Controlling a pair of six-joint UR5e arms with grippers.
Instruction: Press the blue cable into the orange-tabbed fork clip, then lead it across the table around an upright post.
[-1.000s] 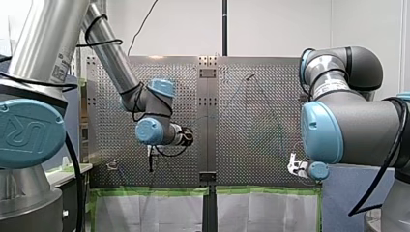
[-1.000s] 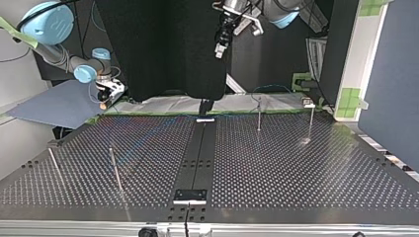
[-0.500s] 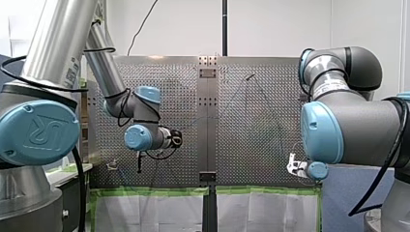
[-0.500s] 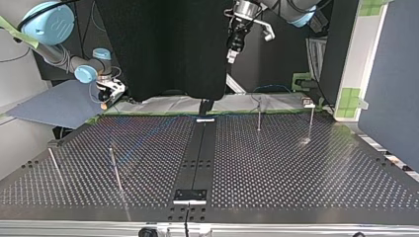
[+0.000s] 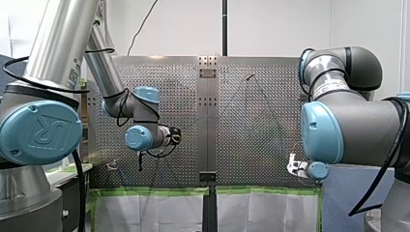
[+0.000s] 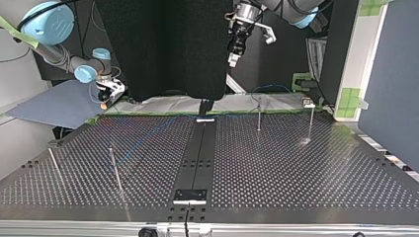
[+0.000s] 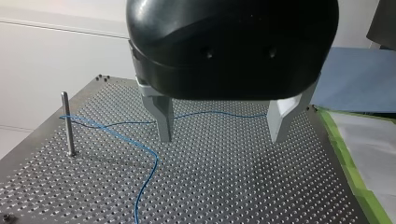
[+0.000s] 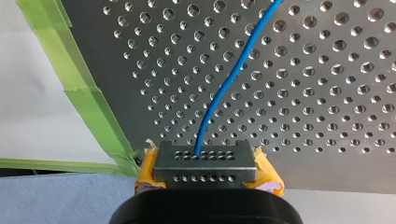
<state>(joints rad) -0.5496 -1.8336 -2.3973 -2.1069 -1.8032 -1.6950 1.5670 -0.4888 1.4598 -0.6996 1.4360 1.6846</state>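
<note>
The thin blue cable (image 7: 140,144) lies loose on the perforated table and passes an upright post (image 7: 67,123). My left gripper (image 7: 220,137), black with metal fingers, hangs open above the cable with nothing between its fingers. It is high over the table's far edge in the top view (image 6: 232,54). My right gripper (image 8: 205,175) has its yellow pads shut on a dark perforated end block, and the blue cable (image 8: 224,88) runs out of that block. It sits at the table's corner (image 6: 106,96). A small clip (image 5: 112,166) stands near the front view's left edge; I cannot make out its tab.
Several thin upright posts stand on the table: two (image 6: 259,116) (image 6: 311,121) at the top view's far right, two (image 6: 114,168) (image 6: 53,165) at its near left. Green tape (image 8: 88,100) lines the table edge. A dark rail (image 6: 197,158) runs down the middle.
My left arm has swung toward the front view's left, the top view's right, its gripper still open. My right arm has stayed put.
</note>
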